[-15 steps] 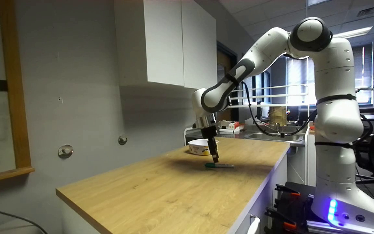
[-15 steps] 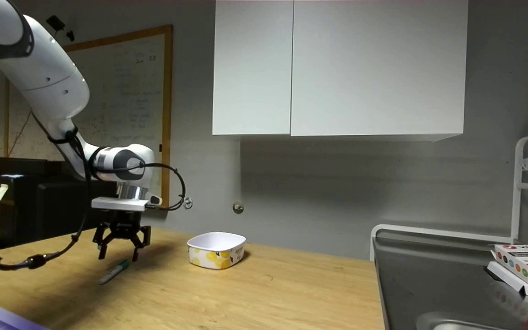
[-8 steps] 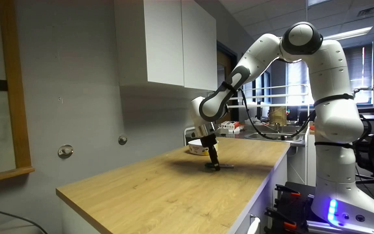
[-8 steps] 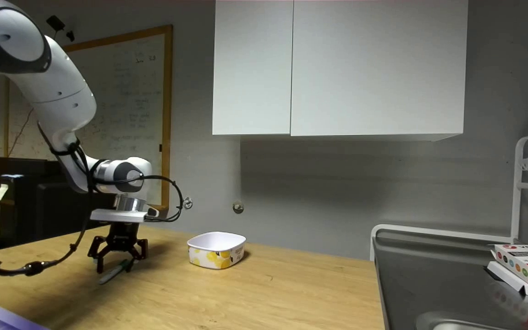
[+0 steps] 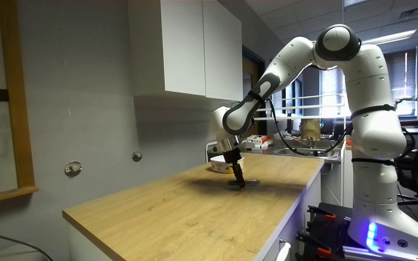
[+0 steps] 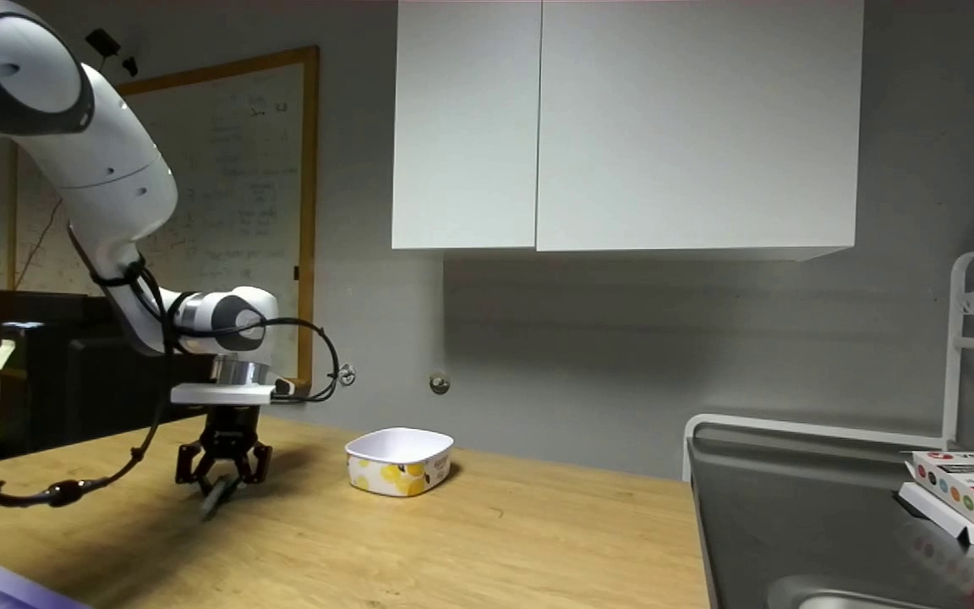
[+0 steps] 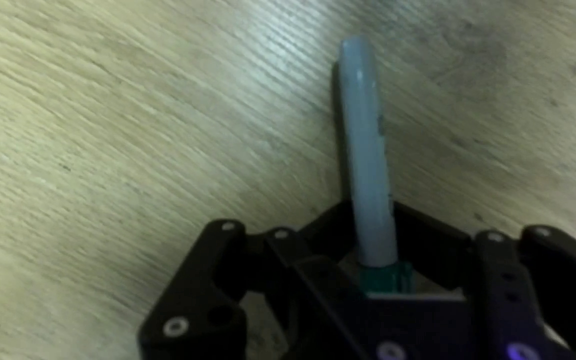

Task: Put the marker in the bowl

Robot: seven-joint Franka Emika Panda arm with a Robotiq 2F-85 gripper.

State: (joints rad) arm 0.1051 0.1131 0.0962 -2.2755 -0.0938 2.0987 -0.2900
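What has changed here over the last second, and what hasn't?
The hand came down, open, around the marker and has closed on it. In an exterior view the marker's grey end has shifted slightly to the right; whether it has lifted off the counter, I can't tell. The bowl stayed where it was.

The thin, round, grey-and-green marker (image 7: 368, 150) is between the jaws of the black, jointed gripper (image 6: 220, 484), over the light-brown, wood-grained counter (image 6: 538, 541). In an exterior view, the white, yellow-printed, rounded-square bowl (image 6: 400, 474) stands on this counter, to the right of the gripper, before the flat, grey wall (image 6: 571, 364).
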